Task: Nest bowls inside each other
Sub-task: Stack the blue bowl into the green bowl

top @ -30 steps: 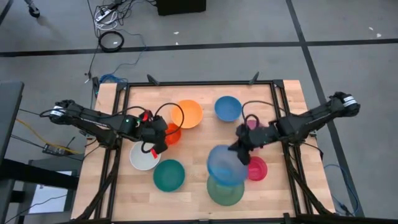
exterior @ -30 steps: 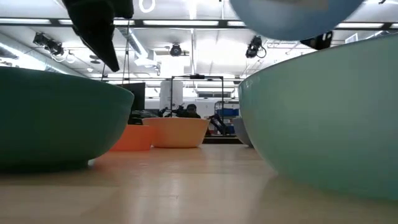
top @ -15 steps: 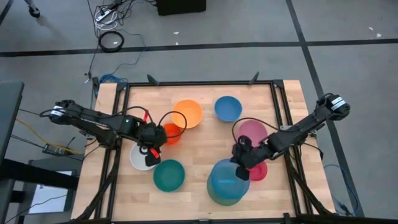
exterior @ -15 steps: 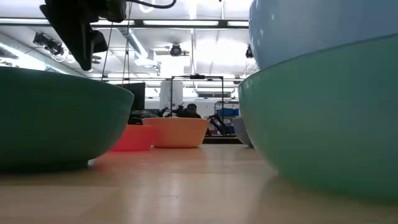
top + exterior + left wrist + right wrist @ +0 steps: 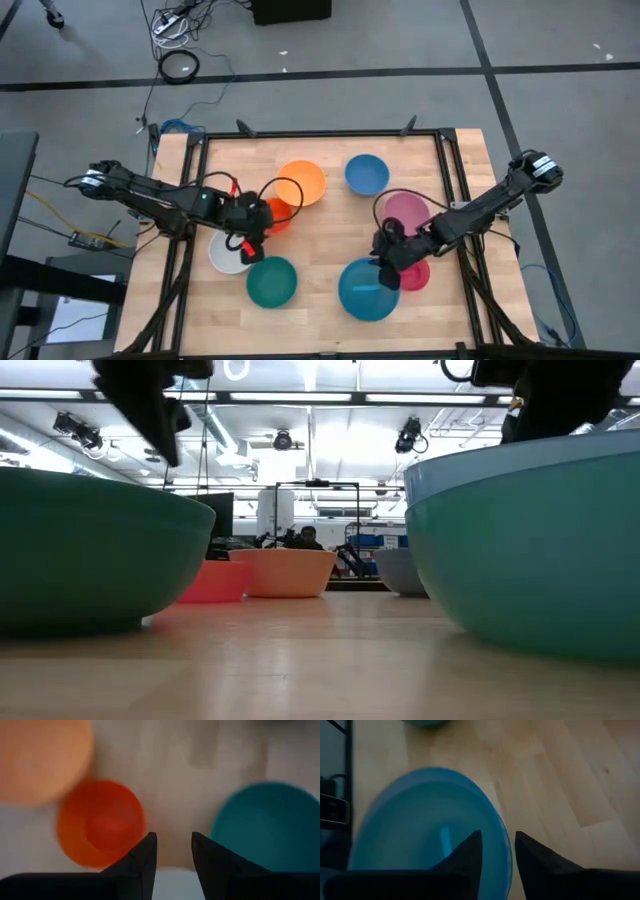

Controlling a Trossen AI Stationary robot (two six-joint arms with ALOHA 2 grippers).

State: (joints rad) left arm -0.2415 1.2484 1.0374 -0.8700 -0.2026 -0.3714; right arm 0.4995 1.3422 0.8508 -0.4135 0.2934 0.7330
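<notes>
Bowls mostly loose on table (image 5: 320, 230); big blue bowl (image 5: 366, 288) sits nested in green bowl (image 5: 530, 570) at near edge, right gripper (image 5: 385, 262) at its rim w/ fingers parted, holding nothing I can see. Left gripper (image 5: 248, 238) hangs open & empty betw. small orange-red bowl (image 5: 274, 214), white bowl (image 5: 228, 256) and teal bowl (image 5: 272, 281). Next, I'd say: right lifts clear, then grabs pink bowl (image 5: 408, 211) by rim for the stack

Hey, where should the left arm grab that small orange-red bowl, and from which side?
Grip the small orange-red bowl by its thin rim, coming from above, one finger inside and one outside. It sits upright, mouth open; the left gripper is open nearby.
</notes>
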